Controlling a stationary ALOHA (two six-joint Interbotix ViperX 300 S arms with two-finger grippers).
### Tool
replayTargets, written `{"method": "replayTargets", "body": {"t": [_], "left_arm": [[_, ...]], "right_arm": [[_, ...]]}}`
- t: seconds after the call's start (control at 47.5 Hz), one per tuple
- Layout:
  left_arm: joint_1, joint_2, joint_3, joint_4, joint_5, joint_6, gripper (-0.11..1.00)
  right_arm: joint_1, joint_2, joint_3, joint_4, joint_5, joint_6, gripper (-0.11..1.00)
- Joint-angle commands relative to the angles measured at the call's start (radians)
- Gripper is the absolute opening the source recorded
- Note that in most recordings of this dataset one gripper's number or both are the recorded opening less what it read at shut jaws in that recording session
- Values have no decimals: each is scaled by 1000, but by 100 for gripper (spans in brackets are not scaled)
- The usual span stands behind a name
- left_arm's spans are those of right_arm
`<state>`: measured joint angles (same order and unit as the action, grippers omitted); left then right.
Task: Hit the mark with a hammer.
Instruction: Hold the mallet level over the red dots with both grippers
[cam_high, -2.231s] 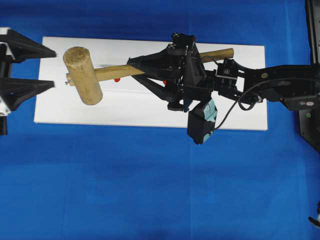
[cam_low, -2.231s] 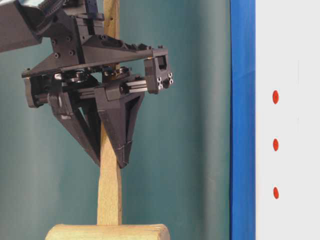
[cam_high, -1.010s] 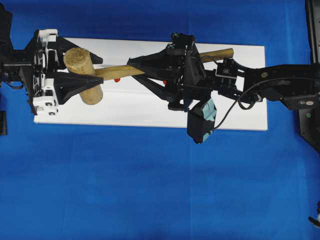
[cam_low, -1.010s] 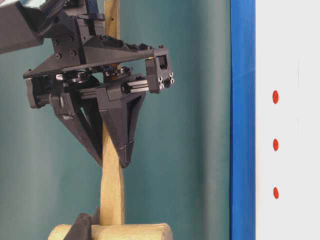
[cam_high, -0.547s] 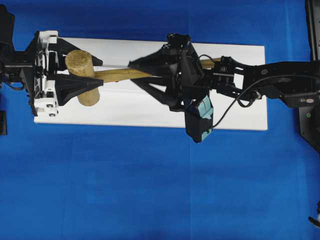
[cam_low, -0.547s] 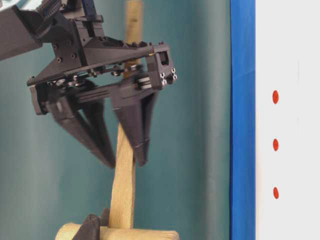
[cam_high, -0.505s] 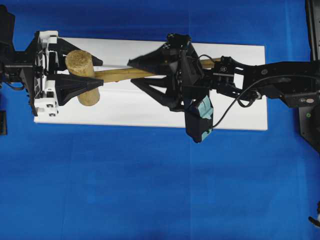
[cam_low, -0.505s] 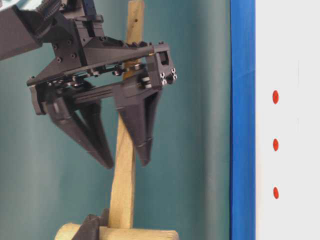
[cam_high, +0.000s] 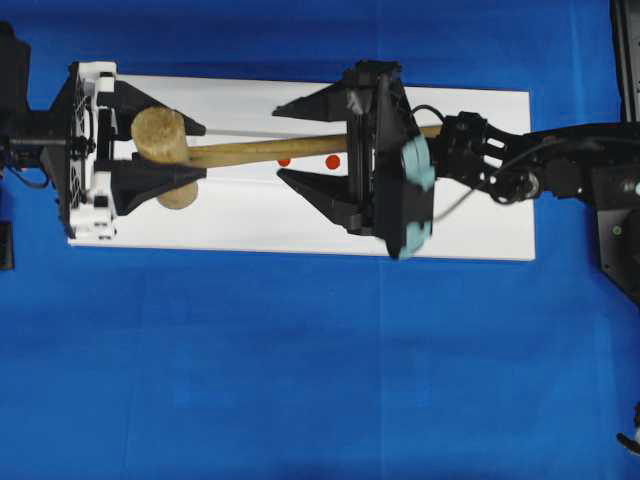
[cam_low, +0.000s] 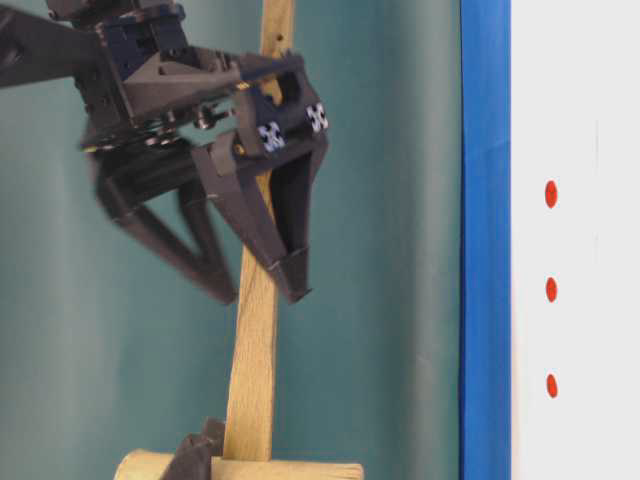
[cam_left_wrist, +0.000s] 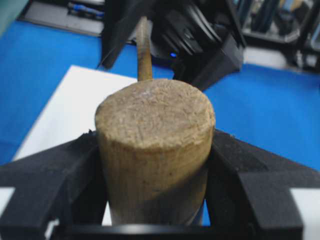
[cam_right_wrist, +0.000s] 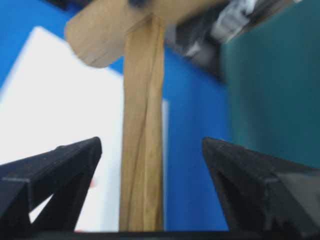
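The hammer (cam_high: 190, 150) is held in the air above the white strip (cam_high: 480, 220), with its head at my left and its handle running toward my right. My left gripper (cam_high: 150, 150) has its jaws closed on the head. My left wrist view shows this best: a black jaw presses on each side of the round head. My right gripper (cam_high: 300, 145) has its jaws wide open, one on each side of the handle, and holds nothing. My right wrist view shows clear gaps between the handle and both jaws.

From above I see only two red dots, one (cam_high: 284, 161) just beside the handle and one (cam_high: 332, 161) near it. The table-level view shows all three in a row (cam_low: 551, 290). I cannot tell from here which dot is the biggest, so I cannot pick out the mark yet.

I think the step now is a handover. To do it well, I should keep the head held firm and level. Then I can close my right jaws square on the handle, far back from the head. If I let go of the head too soon, the hammer may tip or slide.
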<state>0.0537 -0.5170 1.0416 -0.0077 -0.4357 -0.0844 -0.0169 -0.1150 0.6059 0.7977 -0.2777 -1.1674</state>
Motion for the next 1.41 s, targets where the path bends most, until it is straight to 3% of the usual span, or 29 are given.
{"method": "replayTargets", "body": {"t": [0.0,0.105,0.168,0.463,0.547,0.694,0.821,1.389], "left_arm": [[-21,-14,-17,2,-8,61,44],[-40,-14,-17,2,-8,121,44],[-49,-14,-15,2,-8,143,44],[-49,-14,-17,0,8,158,44],[-51,-14,-17,0,8,158,44],[-49,-14,-18,0,8,155,44],[-49,-14,-18,0,8,155,44],[-28,-14,-14,-3,18,147,47]], "right_arm": [[-15,-28,-29,124,75,-3,97],[-34,-26,-31,210,137,0,97],[-35,-28,-31,238,156,0,97],[-35,-28,-35,279,199,34,91],[-35,-26,-34,279,204,35,74],[-35,-28,-34,279,222,35,27],[-35,-28,-35,281,224,37,2],[-34,-28,-37,313,224,67,1]]}}
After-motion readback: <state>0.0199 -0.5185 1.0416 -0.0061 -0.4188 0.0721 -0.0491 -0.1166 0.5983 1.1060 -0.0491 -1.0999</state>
